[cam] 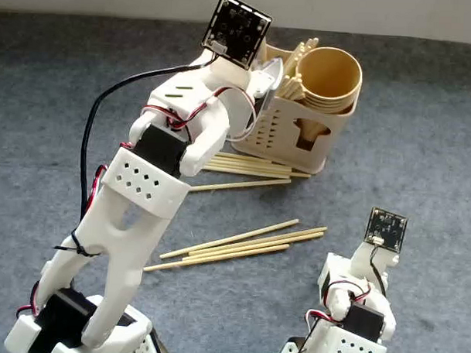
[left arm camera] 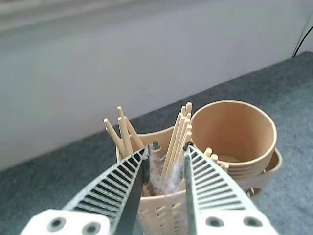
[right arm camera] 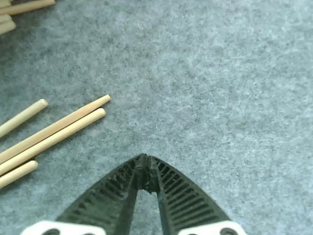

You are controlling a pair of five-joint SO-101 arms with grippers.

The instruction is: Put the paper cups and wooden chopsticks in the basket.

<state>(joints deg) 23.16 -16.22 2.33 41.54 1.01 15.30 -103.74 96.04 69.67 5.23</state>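
A cream basket (cam: 299, 136) stands at the back of the grey mat, holding stacked paper cups (cam: 329, 75) and upright wooden chopsticks (cam: 298, 59). My left gripper (left arm camera: 166, 149) hangs open just above the basket's (left arm camera: 161, 210) rim, with standing chopsticks (left arm camera: 177, 139) in the gap between its fingers; the cups (left arm camera: 232, 129) sit beside it. Loose chopsticks lie in one bundle (cam: 245, 240) mid-mat and another (cam: 251, 168) against the basket's base. My right gripper (right arm camera: 145, 164) is shut and empty, low over the mat, close to the ends of the loose chopsticks (right arm camera: 63, 125).
The left arm (cam: 142, 196) stretches diagonally across the mat above the loose chopsticks' left ends. The right arm (cam: 359, 305) sits near the front right edge. Bare mat (cam: 421, 191) lies to the right of the basket, and a pale wall (left arm camera: 146, 58) rises behind it.
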